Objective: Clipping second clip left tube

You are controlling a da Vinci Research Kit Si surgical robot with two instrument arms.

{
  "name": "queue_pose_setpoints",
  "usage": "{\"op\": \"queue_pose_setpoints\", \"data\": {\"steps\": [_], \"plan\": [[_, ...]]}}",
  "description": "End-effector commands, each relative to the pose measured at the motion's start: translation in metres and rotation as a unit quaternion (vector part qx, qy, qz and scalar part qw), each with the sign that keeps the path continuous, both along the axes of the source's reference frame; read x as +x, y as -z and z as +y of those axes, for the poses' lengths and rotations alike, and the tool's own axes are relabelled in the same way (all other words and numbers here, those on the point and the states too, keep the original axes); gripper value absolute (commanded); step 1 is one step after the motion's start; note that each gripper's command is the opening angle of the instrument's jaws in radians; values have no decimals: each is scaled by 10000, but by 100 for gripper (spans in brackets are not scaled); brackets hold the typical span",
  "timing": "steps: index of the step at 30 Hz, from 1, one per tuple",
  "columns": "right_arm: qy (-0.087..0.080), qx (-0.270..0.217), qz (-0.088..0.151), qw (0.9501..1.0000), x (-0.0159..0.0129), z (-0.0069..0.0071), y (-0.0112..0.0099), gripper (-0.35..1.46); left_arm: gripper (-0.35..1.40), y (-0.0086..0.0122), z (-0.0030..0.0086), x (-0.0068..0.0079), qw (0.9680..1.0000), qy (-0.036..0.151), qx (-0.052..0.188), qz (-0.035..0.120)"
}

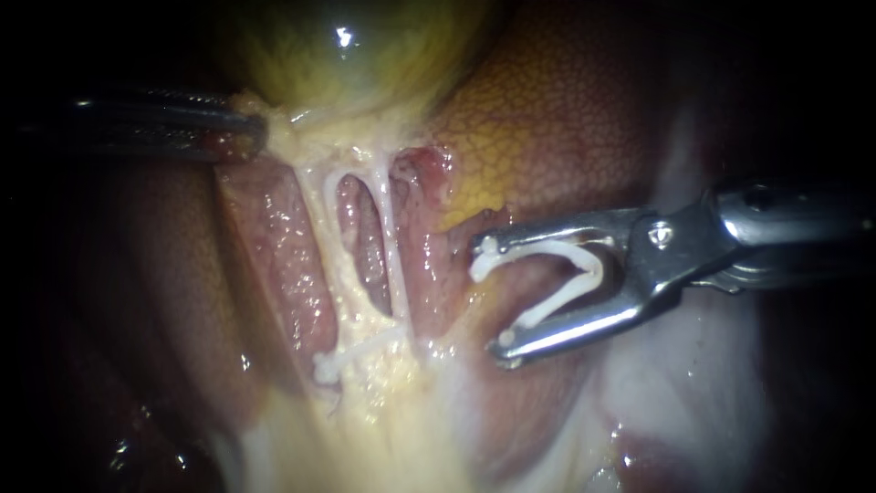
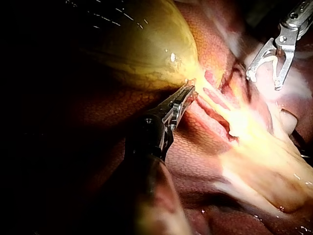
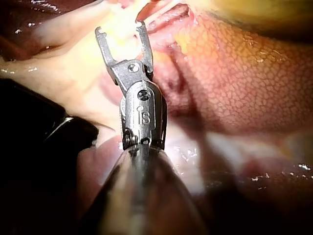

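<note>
The gallbladder (image 1: 347, 55) sits above the liver (image 1: 566, 119). The left instrument (image 1: 251, 132) is clenched on the gallbladder's neck. The right instrument (image 1: 491, 297), jaws spread wide, cradles an open white clip (image 1: 570, 274), apart from and to the right of the left tube (image 1: 318, 228). A placed clip (image 1: 351, 356) sits low on that tube.

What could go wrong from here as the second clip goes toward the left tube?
The right tube lies between the right instrument's open clip and the left tube; the clip might catch the wrong tube or both.
It could land against the placed clip lower down.
If the left instrument slips off the gallbladder, the tubes slacken.
</note>
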State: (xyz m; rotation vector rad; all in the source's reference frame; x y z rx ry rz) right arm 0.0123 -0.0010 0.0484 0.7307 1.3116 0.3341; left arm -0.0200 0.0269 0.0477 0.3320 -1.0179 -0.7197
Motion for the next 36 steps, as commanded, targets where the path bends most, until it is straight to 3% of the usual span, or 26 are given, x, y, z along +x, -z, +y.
{"op": "queue_pose_setpoints", "data": {"steps": [1, 16, 36], "plan": [[11, 20, -5, 10000, 3, -1, -3, 49, -35, 0, 0, 0, 10000, 1, 0, 1], [80, 176, -35, 9998, 34, -11, -52, 49, -35, -1, -1, -2, 10000, 7, -5, 6], [110, 276, -85, 9995, 59, -22, -92, 50, -35, -2, -2, -3, 10000, 10, -9, 9]]}}
